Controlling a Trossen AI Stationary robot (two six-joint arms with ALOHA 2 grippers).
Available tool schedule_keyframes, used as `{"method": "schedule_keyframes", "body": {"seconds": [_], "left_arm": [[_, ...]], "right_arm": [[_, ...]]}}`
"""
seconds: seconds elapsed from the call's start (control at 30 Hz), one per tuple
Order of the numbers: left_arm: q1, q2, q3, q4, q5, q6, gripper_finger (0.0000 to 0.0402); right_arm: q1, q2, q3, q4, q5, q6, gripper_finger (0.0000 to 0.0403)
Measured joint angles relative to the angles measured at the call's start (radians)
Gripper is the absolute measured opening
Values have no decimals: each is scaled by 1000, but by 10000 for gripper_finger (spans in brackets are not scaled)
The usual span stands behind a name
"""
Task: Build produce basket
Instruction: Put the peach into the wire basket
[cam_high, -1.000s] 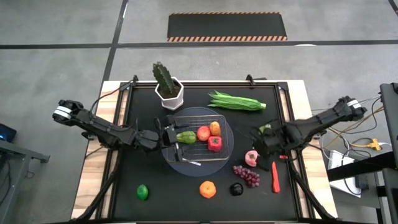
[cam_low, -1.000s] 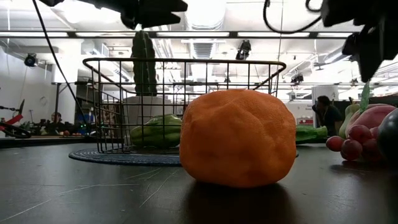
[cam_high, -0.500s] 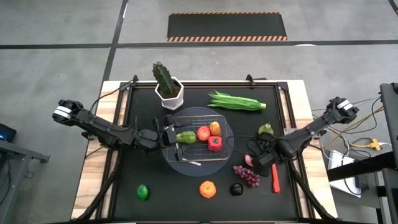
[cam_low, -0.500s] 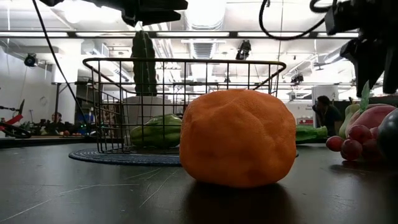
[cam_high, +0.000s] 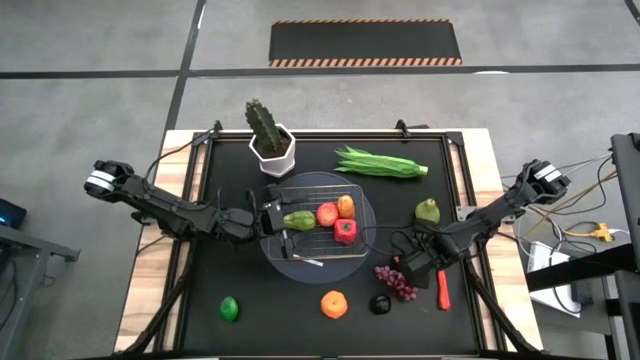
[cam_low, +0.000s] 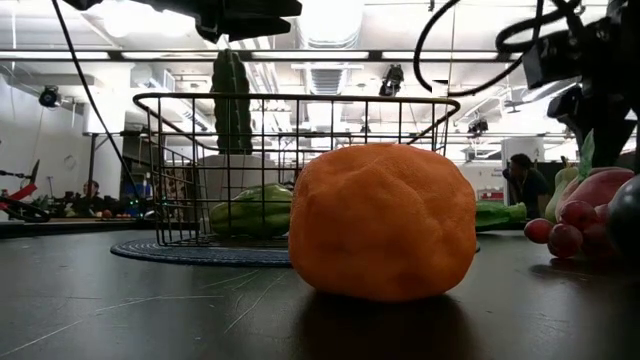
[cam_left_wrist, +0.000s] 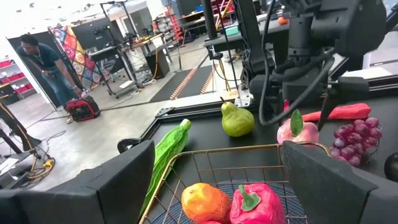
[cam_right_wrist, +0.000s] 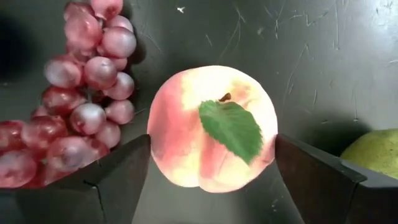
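Peach (cam_right_wrist: 212, 127) hidden under right gripper (cam_high: 412, 266) overhead (grapes (cam_right_wrist: 74, 99) cut off).

Likely a robotics workshop: equipment racks (cam_left_wrist: 134, 53), hazard-striped floor mat (cam_high: 366, 43), ceiling strip lights (cam_low: 330, 52).

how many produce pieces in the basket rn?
4 in the basket: green pepper at its left, red fruit, orange-yellow fruit, red pepper. Others could be hidden.

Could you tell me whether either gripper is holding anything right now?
Nothing is held. The right gripper is open astride the peach; the left gripper is open over the basket.
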Motion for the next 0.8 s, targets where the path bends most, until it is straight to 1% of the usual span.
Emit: {"method": "schedule_keyframes", "body": {"seconds": [0.1,0.3,0.37,0.53,0.6,0.67,0.8], "left_arm": [[0,0,0,0,0,0,331],[0,0,0,5,0,0,331],[0,0,0,5,0,0,331],[0,0,0,6,0,0,331],[0,0,0,8,0,1,331],[0,0,0,13,0,19,331],[0,0,0,23,0,78,331]], "right_arm": [[0,14,-13,13,4,0,313],[0,20,-14,19,5,-21,240],[0,4,-16,17,2,-36,224],[-18,-82,-19,-16,49,-43,224],[-37,-130,-19,-46,90,-43,230],[-58,-181,-19,-48,165,-43,234],[-95,-292,-16,-17,414,-45,234]]}}
